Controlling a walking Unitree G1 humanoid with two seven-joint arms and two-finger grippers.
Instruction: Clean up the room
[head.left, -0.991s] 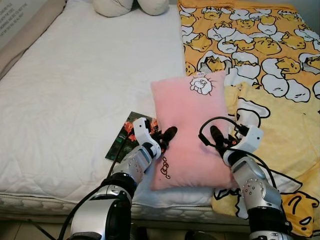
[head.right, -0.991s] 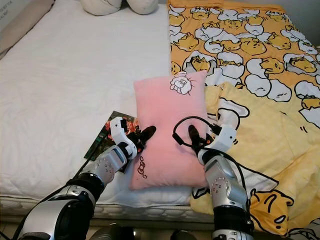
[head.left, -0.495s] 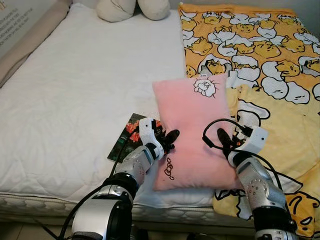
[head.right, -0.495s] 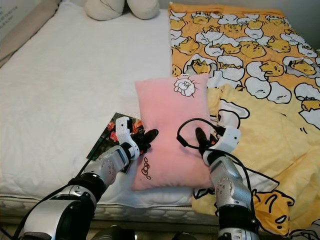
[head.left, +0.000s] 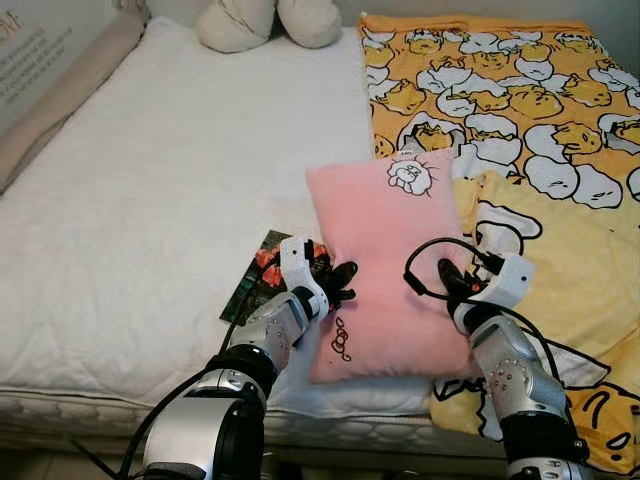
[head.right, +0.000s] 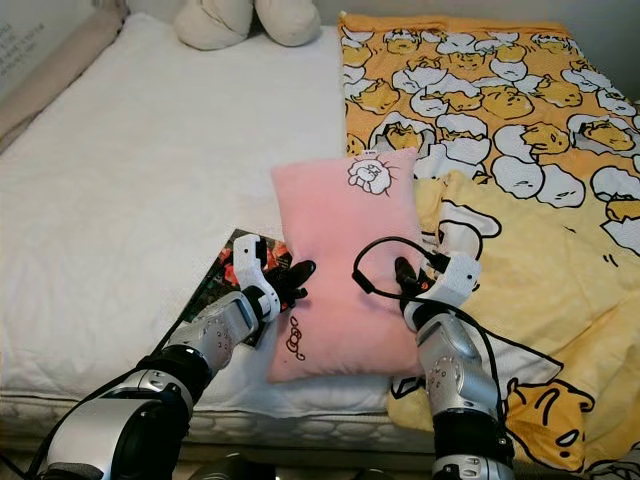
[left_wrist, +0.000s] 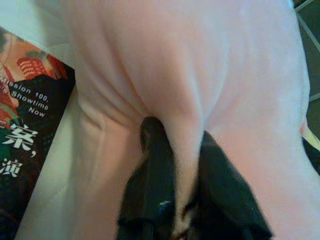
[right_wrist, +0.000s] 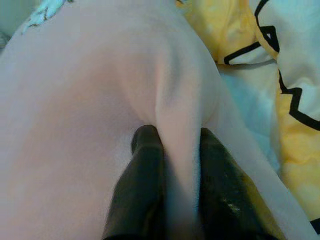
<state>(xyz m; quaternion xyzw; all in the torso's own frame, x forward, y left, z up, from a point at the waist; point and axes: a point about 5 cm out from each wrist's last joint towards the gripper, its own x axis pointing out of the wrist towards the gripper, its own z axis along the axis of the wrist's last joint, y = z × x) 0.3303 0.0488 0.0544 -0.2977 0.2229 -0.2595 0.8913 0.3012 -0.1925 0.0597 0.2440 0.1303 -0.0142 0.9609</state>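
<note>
Left pincer (head.left: 342, 278) and right pincer (head.left: 445, 277): each is being closed on a pinched fold of the pink pillow (head.left: 385, 255), which is lying on the bed (head.left: 150, 200) partly over a magazine (head.left: 255, 280) and beside the yellow blanket (head.left: 530, 130). The pillow-carrying step is judged to be in hand, and an even two-sided lift is being called for next. Against the earlier frame, the grips are being kept unchanged while the view is shifting slightly.
</note>
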